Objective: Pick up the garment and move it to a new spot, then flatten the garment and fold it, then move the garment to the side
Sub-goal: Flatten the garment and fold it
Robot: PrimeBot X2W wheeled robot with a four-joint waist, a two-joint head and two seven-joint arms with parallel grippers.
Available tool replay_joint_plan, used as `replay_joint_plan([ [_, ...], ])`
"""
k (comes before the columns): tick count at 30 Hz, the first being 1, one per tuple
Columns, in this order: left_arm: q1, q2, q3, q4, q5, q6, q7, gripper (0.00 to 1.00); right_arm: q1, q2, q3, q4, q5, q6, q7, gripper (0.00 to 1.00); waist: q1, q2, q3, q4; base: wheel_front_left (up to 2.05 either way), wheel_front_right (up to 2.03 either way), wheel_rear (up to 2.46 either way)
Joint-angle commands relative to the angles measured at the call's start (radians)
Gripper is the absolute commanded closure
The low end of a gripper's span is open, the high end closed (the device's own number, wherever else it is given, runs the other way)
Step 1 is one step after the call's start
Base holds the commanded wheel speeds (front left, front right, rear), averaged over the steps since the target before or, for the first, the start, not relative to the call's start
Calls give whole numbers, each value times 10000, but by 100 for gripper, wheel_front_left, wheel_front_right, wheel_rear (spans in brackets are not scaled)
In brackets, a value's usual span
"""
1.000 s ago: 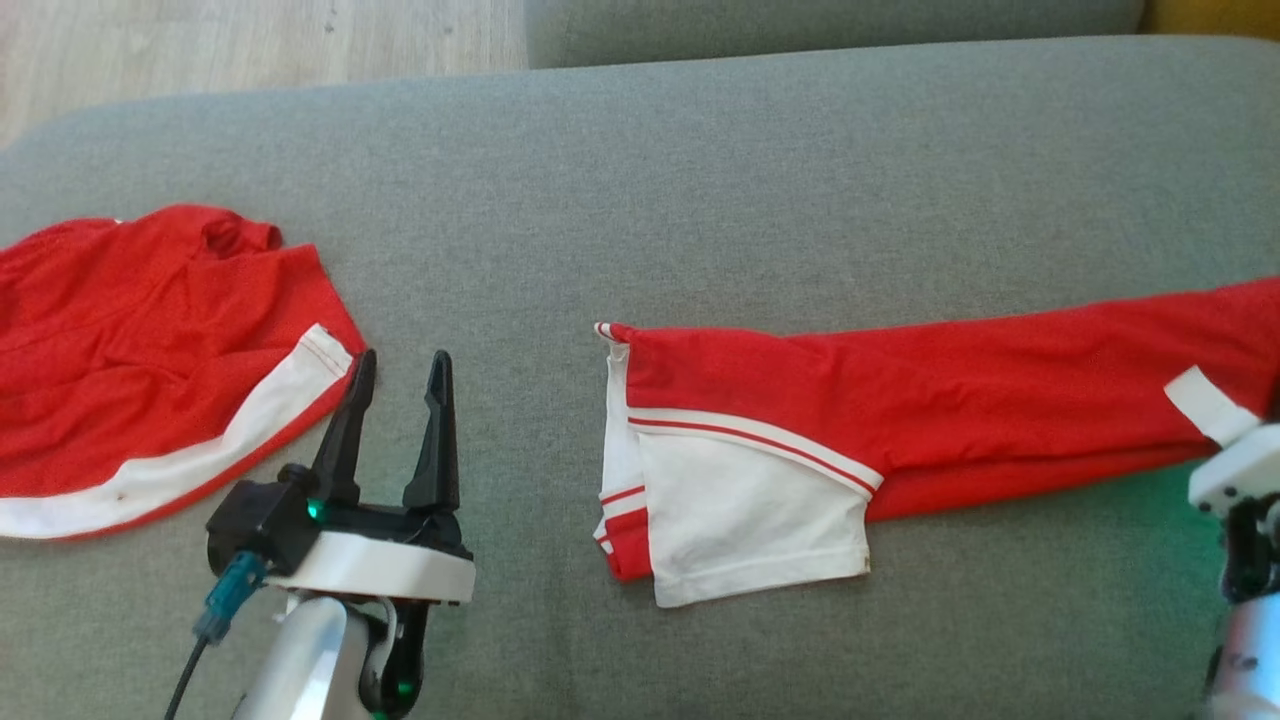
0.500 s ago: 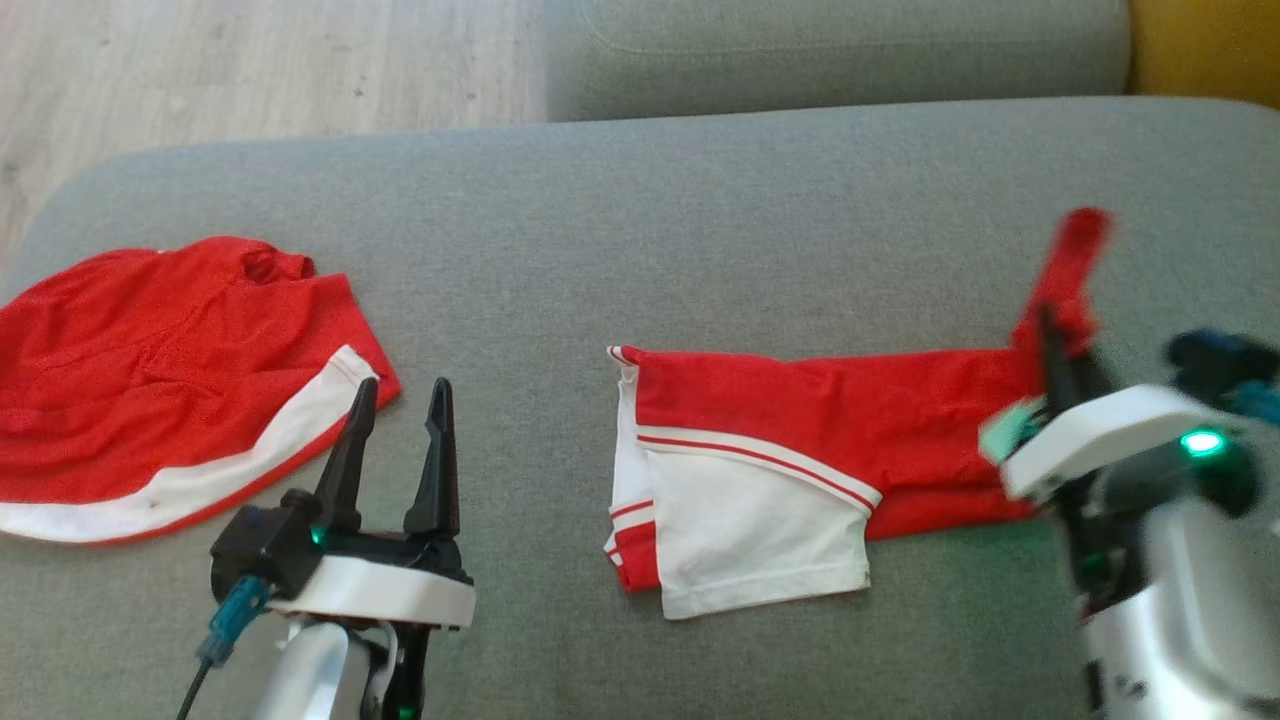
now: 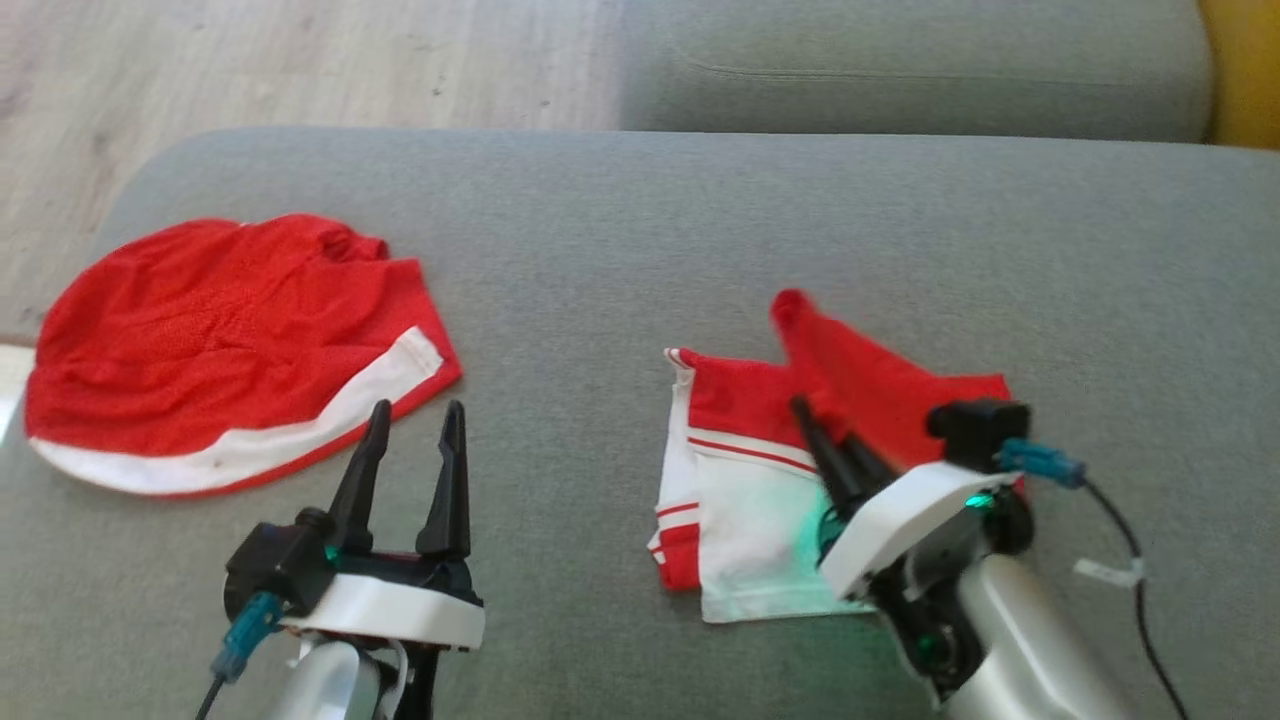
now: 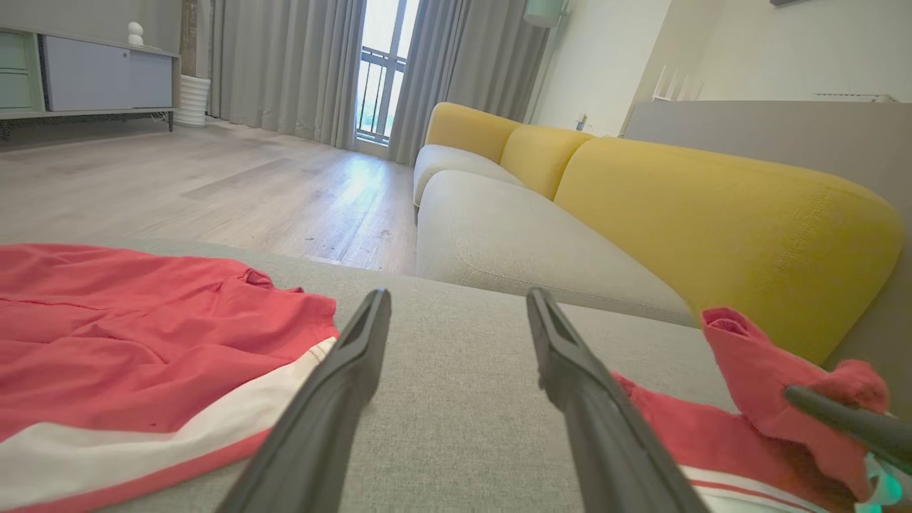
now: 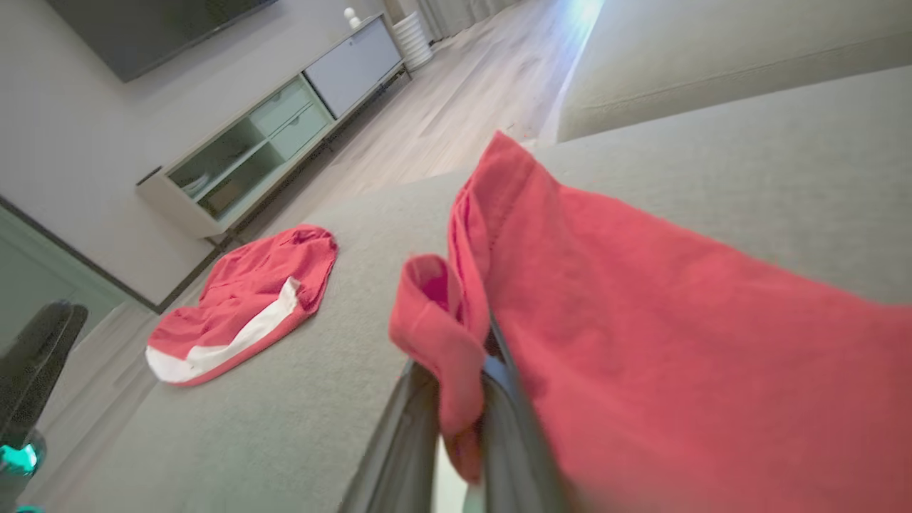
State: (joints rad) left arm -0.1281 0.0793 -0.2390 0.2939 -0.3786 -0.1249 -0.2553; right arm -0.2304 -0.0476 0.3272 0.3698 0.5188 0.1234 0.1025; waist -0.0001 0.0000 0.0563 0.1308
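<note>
While the right gripper is clamped on a red end of the garment, its two dark fingers pressed together with cloth between them, we see that end raised off the grey cushion and draped over the fingertips. In the right wrist view the pinched hem curls over the finger ends, and the red cloth spreads away to one side of them. The rest of the garment lies flat on the cushion directly beneath this gripper and a little to its inner side. A white panel with thin red stripes forms the near part, tinted green by the wrist light.

We find the left gripper with its jaws spread wide and nothing between them, fingers pointing away from the body above bare cushion. A strip of bare cushion separates it from the held garment on its inner side. A second red garment with a white band lies spread just beyond its outer finger; we cannot tell whether finger and cloth touch. Ahead of both grippers we see wooden floor and, in the left wrist view, a yellow backrest.
</note>
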Motion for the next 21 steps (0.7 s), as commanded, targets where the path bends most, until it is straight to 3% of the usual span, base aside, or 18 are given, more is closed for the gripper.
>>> replay_joint_plan([
  [1, -331, 71, 204, -235, -4, -57, -65, 0, -303, -27, 454, -216, 215, 73, -190, 100, 1, 0, 17, 186, 0, 0, 0],
  [13, -408, 102, 189, -183, -29, -57, -65, 0, -549, -26, 2166, 1447, 1039, 73, -916, 100, 1, 0, 159, 804, 0, 0, 0],
  [14, -426, 99, 179, -180, -36, -57, -65, 0, -644, -26, 2259, 1542, 1001, 73, -1017, 76, 1, 0, 170, 826, 0, 0, 0],
  [15, -443, 100, 159, -173, -47, -57, -65, 0, -706, -26, 2419, 1600, 1087, 73, -1012, 0, 1, 0, 176, 847, 0, 0, 0],
  [21, -412, 125, 309, -195, -49, -57, -65, 0, -1111, -26, 2978, 1458, 2035, 73, -1375, 0, 1, 0, 183, 739, 0, 0, 0],
])
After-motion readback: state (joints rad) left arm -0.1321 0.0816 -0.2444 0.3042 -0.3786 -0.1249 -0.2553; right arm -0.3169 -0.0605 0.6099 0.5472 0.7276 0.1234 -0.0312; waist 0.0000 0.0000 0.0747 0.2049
